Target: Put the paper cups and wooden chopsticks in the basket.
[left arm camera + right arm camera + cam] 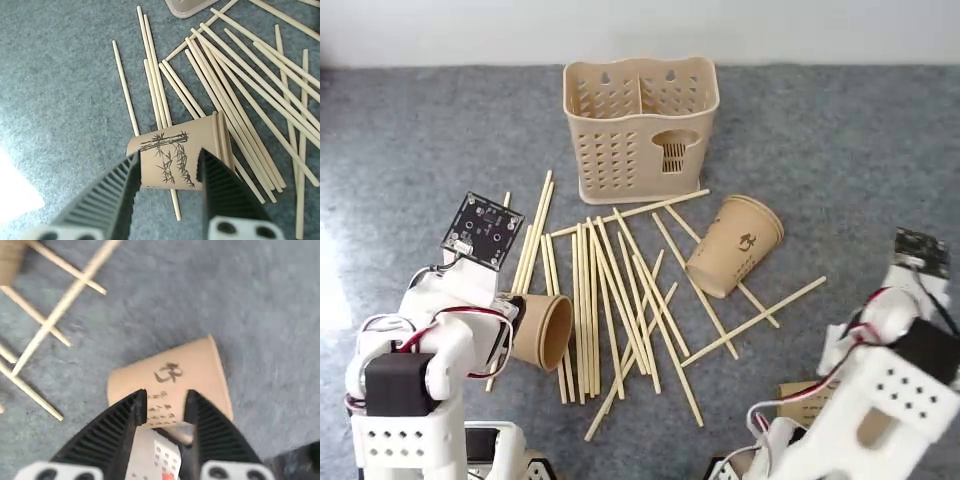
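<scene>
A beige slotted basket [640, 130] stands at the back of the table. Several wooden chopsticks [593, 300] lie scattered in front of it. One paper cup [735, 245] lies on its side over the sticks at the right. A second paper cup [177, 155] lies beside the pile, and my left gripper [167, 159] hangs open just above its body. The high view shows this cup [542, 330] against the left arm. A third paper cup [170, 375] lies on the mat under my right gripper [166, 396], which is open over it.
The grey mat [840, 150] covers the table. Chopsticks [240, 75] fan out close beside the left cup, and a few chopsticks [60, 315] lie near the right cup. The right arm [890, 380] hides most of its cup in the high view.
</scene>
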Robot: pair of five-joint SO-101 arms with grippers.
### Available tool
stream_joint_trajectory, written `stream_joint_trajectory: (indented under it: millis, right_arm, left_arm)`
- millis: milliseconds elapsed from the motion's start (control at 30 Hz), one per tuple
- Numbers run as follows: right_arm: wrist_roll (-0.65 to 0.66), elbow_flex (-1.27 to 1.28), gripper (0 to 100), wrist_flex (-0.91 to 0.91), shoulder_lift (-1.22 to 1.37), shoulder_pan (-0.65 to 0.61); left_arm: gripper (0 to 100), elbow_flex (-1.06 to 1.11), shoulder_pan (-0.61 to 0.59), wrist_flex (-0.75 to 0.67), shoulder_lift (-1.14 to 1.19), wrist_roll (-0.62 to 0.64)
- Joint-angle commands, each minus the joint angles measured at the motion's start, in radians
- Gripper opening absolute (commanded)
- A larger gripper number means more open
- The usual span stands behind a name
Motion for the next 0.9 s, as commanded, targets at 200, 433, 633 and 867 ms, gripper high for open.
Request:
stream_joint_trajectory:
  millis: [200,433,633,867]
  right_arm:
    - [0.071,-0.048,22.4,-0.058,0.173,0.142]
    - [0.077,-0.046,22.3,-0.122,0.246,0.171]
    - [0.100,-0.028,22.3,-0.124,0.357,0.171]
    - [0.209,0.051,13.4,-0.154,0.424,0.085]
  left_arm:
    - [18,0.073,-0.002,-0.002,0.000,0.006]
    - [18,0.071,-0.002,-0.002,0.000,0.009]
    - [18,0.071,-0.002,-0.002,0.000,0.011]
    - [18,0.073,-0.002,-0.002,-0.002,0.011]
